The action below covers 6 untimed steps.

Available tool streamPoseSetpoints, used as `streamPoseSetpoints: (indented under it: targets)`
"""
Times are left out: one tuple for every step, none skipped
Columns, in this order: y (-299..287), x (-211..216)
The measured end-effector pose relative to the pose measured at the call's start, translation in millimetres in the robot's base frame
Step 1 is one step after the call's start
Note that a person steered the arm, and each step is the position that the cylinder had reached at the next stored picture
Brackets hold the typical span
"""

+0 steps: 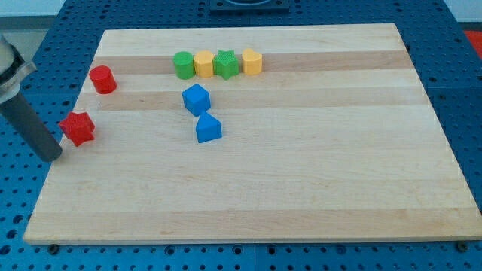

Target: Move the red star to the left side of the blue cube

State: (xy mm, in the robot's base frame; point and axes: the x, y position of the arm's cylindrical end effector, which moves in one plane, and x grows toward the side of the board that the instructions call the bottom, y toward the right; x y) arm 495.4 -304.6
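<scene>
The red star (77,128) lies near the board's left edge. The blue cube (196,98) sits left of centre, far to the star's right. My dark rod comes in from the view's left, and my tip (53,154) rests just left of and slightly below the red star, close to it; I cannot tell whether they touch.
A red cylinder (102,79) sits above the star. A blue wedge-like block (208,128) lies just below the blue cube. A row at the top holds a green cylinder (183,65), yellow block (203,64), green star (226,64) and yellow block (251,62). The wooden board (301,181) lies on a blue pegboard.
</scene>
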Motion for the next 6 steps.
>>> streamPoseSetpoints:
  targets:
    - [15.6,-27.2]
    - [71.2,-40.5]
    - [128.9,-40.6]
    - [99.4,-40.6]
    - [53.3,-40.6]
    - [35.9,-53.0]
